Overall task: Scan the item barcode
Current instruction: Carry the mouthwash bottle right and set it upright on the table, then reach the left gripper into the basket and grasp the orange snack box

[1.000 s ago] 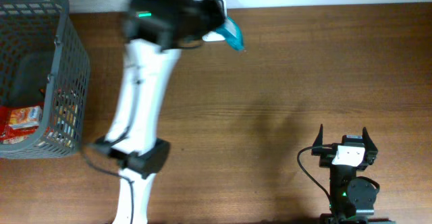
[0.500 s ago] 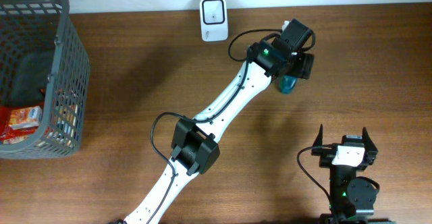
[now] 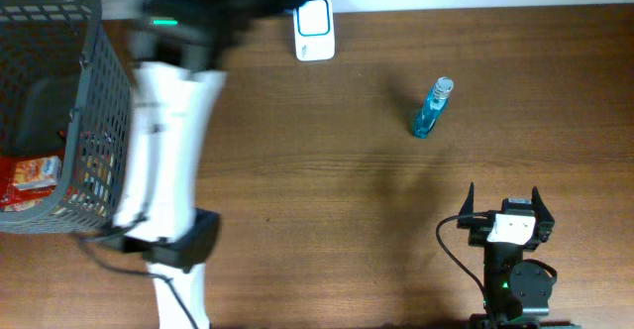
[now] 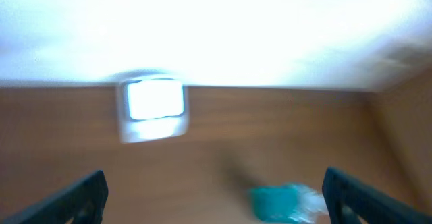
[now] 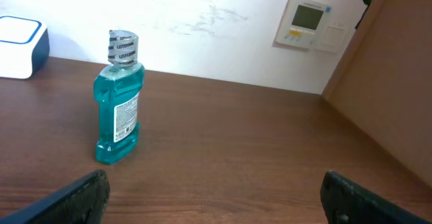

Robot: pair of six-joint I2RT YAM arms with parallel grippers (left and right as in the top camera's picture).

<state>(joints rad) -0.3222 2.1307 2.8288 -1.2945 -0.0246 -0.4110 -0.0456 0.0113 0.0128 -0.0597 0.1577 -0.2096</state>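
It looked like a mock shop checkout set up indoors: a wooden worktop (image 3: 327,151) carried a grey mesh shopping basket (image 3: 99,91) of packets (image 3: 35,175) and a white scanner (image 3: 314,30), with a thermostat (image 5: 305,16) on the pale wall (image 5: 202,35).

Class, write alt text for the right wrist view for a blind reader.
A teal mouthwash bottle stands upright on the wooden table, left of centre. A white scanner sits at the far left edge; the open right gripper frames the bottom corners.
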